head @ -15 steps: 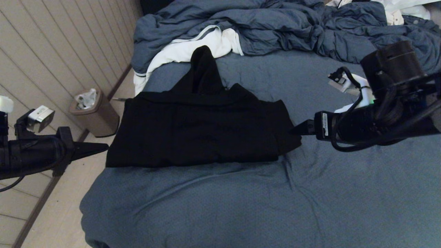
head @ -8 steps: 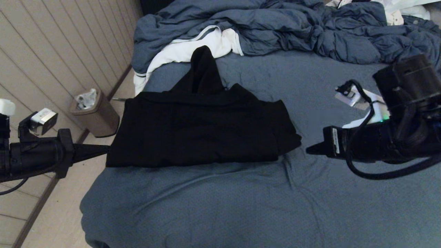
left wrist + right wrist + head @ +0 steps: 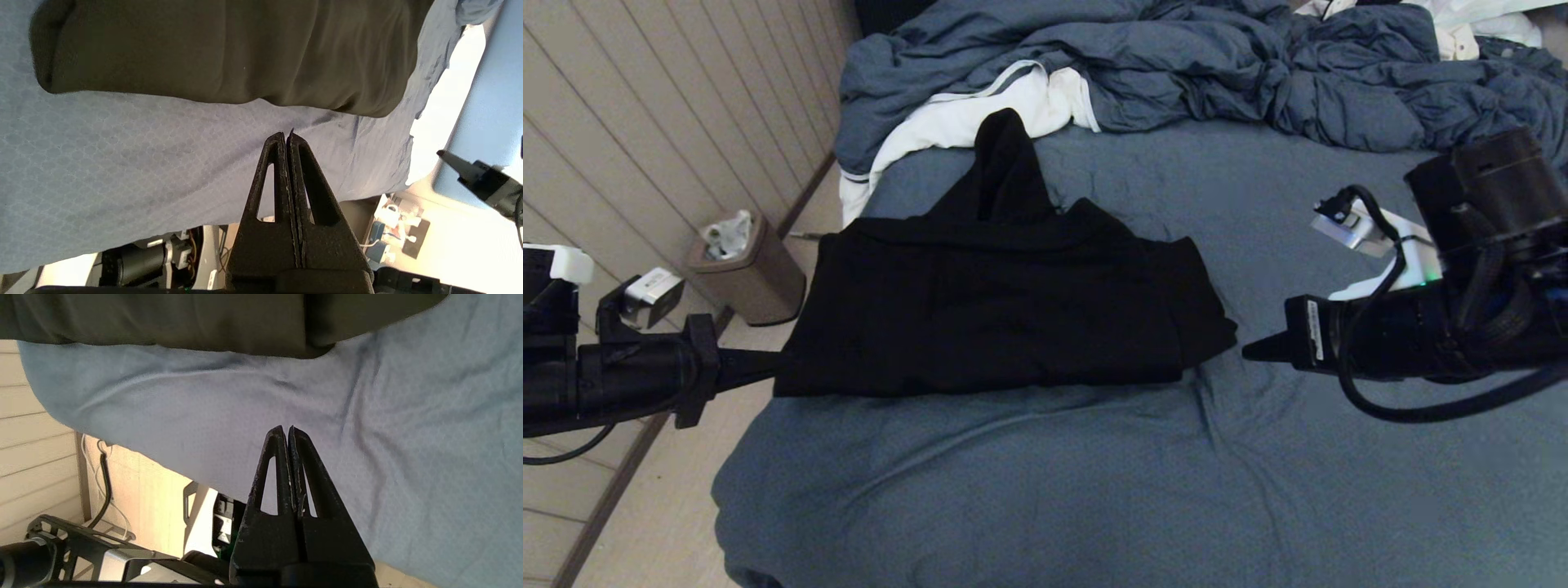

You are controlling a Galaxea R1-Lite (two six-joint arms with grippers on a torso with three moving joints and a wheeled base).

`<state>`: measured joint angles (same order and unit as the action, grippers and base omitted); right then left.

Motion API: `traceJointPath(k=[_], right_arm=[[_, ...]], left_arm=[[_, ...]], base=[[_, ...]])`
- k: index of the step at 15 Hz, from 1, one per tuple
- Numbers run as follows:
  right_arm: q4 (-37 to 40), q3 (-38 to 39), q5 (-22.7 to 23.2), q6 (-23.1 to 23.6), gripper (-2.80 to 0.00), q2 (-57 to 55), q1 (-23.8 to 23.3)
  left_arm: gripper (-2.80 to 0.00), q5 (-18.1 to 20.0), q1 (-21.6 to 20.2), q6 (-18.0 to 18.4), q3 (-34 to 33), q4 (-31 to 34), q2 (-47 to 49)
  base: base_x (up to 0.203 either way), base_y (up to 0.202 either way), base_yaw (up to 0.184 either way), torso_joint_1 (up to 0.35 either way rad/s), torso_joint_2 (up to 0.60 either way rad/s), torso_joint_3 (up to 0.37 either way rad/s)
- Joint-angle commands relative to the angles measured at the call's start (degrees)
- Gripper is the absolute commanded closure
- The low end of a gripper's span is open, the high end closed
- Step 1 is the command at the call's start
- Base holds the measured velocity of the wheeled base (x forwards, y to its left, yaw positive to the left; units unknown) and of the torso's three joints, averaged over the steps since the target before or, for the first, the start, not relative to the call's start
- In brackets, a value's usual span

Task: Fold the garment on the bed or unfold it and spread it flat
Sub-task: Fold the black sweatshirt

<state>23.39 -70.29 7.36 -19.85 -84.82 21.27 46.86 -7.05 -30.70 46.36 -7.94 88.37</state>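
Right end effector point(image 3: 1250, 351) withdrawn, pinched empty.

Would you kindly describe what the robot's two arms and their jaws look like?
Both arms are matte black. The left gripper and right gripper each end in two tapered jaws with triangular cut-outs. A looping black cable and a white label mark the right arm; silver-and-white camera units sit on both wrists.
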Motion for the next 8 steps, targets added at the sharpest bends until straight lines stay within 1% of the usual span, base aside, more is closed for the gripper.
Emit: traceJointPath(k=[1, 4, 8], right_arm=[[0.21, -1.50, 0.17, -0.37, 0.00, -0.99, -0.07], [0.69, -1.41, 0.08, -0.43, 0.00, -0.33, -0.35], [0.92, -1.41, -0.13, -0.31, 0.00, -0.52, -0.35]], left_arm=[[0.00, 0.33, 0.01, -0.19, -0.53, -0.12, -0.71], [0.00, 0.34, -0.07, 0.11, -0.66, -0.15, -1.18], [0.00, 0.07, -0.07, -0.06, -0.31, -0.24, 0.61]], base=[[0.000, 0.000, 0.000, 0.000, 0.00, 0.000], [0.000, 0.000, 0.000, 0.000, 0.00, 0.000], [0.000, 0.000, 0.000, 0.000, 0.00, 0.000]])
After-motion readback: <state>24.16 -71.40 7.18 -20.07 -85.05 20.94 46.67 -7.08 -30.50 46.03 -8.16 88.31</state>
